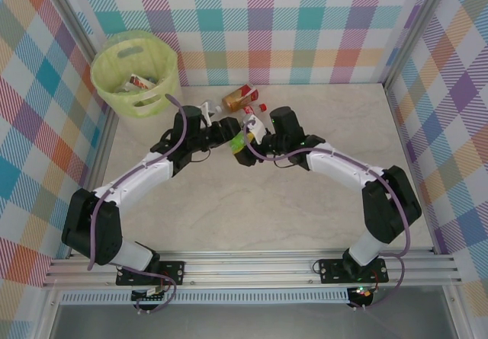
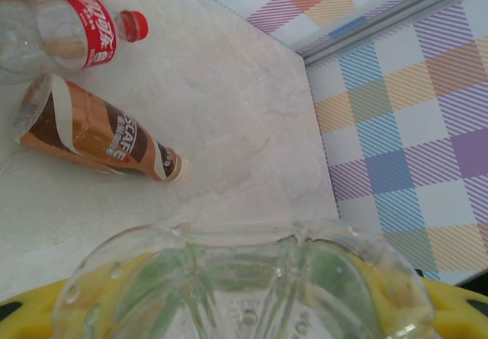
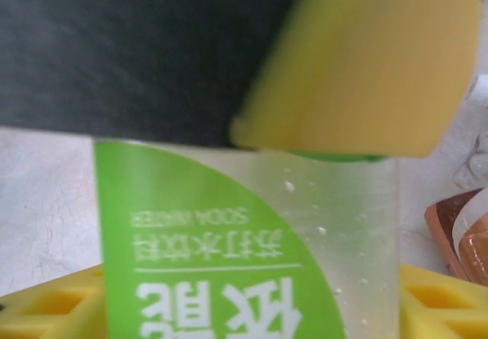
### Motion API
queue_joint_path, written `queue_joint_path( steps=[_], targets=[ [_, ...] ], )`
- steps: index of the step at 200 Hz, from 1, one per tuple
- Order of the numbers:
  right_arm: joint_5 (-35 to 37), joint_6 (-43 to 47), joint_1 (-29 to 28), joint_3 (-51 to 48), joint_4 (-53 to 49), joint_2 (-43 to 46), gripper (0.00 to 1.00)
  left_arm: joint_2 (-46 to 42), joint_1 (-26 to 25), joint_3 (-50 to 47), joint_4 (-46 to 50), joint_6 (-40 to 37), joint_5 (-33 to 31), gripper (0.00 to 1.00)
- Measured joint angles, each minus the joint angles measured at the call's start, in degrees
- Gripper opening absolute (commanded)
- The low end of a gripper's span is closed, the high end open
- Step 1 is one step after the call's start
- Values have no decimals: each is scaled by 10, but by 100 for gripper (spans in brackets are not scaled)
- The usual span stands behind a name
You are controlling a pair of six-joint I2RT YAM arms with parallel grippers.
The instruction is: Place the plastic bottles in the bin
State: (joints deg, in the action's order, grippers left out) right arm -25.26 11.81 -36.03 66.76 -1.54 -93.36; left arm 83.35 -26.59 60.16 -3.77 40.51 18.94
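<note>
Bottles lie in the bin at the far left of the top view, and a few more wait on the surface. In the middle both arms meet at one green bottle — left pincer on one side, right pincer on the other. From the left wrist, yellow fingers press the bottle's clear bottom, so it seems to pinch it; a brown bottle and a red one lie beyond. From the right wrist, the green label sits between its own fingers, but I cannot tell if they squeeze. This looks like a hand-over — next the right must let go, then the left carries it to the bin.
</note>
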Motion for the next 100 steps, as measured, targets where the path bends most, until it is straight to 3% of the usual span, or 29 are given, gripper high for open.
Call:
queue_joint_path(
  steps=[25, 30, 61, 100],
  targets=[
    [-2, 4, 0, 3, -9, 23, 93, 0, 5, 30, 31, -21, -7, 56],
    [1, 4, 0, 2, -10, 32, 100, 0, 6, 39, 40, -26, -9, 56],
    [44, -4, 0, -44, 24, 119, 100, -4, 21, 93, 84, -65, -32, 56],
    [150, -62, 3, -113, 80, 224, 100, -15, 49, 174, 127, -133, -117, 57]
  ],
)
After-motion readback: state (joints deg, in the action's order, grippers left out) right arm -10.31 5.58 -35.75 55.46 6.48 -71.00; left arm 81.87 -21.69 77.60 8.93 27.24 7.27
